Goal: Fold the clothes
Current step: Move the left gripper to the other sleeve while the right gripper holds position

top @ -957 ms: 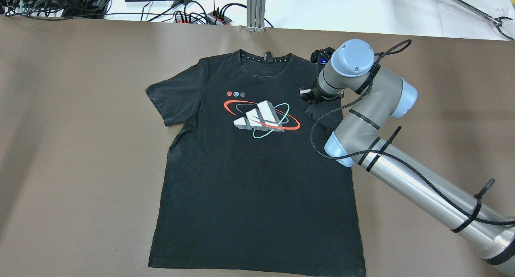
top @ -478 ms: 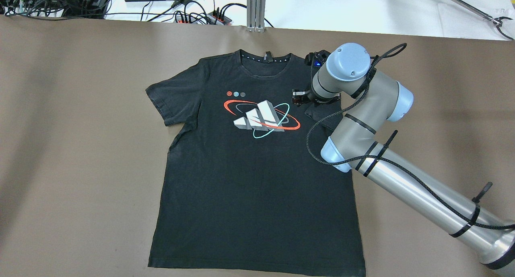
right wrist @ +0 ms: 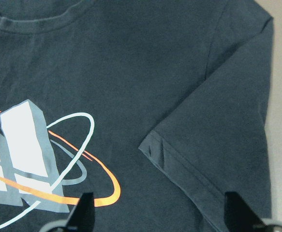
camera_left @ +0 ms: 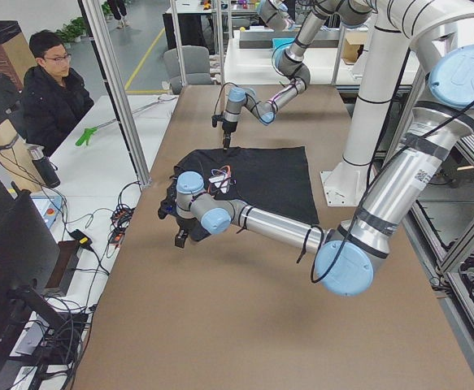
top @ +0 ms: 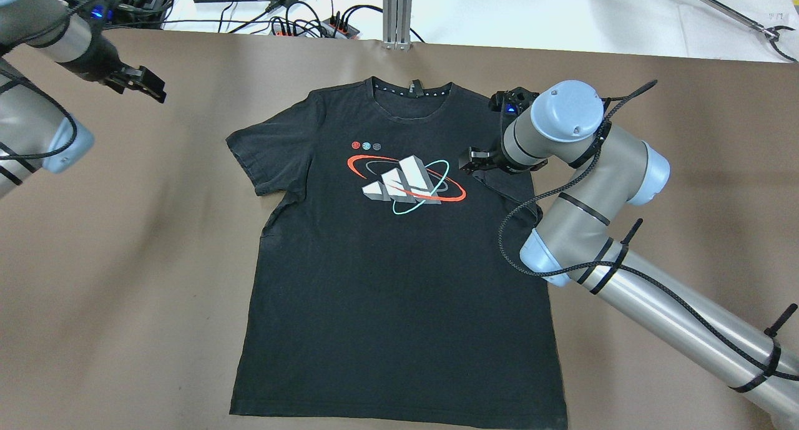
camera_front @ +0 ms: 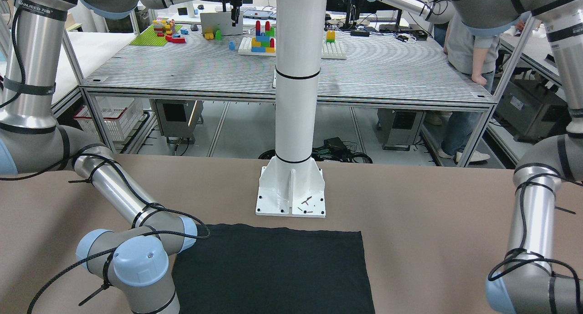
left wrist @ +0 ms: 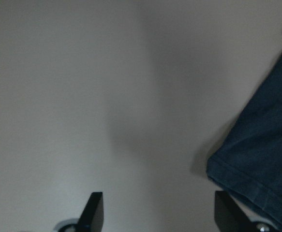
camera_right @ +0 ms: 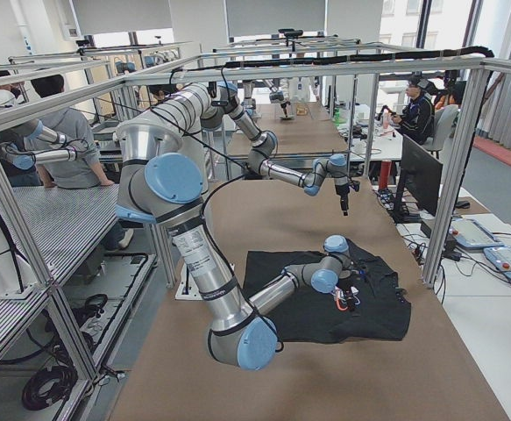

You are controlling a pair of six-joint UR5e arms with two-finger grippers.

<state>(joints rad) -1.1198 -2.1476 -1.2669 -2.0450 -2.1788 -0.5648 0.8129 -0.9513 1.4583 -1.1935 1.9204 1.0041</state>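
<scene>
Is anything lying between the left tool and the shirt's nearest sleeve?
No. The overhead view shows only bare brown table between the left tool and the shirt sleeve.

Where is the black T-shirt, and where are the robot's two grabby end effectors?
T-shirt (top: 387,293), overhead view, plain lower front.
Left end effector (top: 155,89), overhead view, between its fingertips.
Right end effector (top: 471,163), overhead view, between its fingertips.

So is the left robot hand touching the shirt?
No, in the overhead view the left robot hand is over bare table, well apart from the shirt.
</scene>
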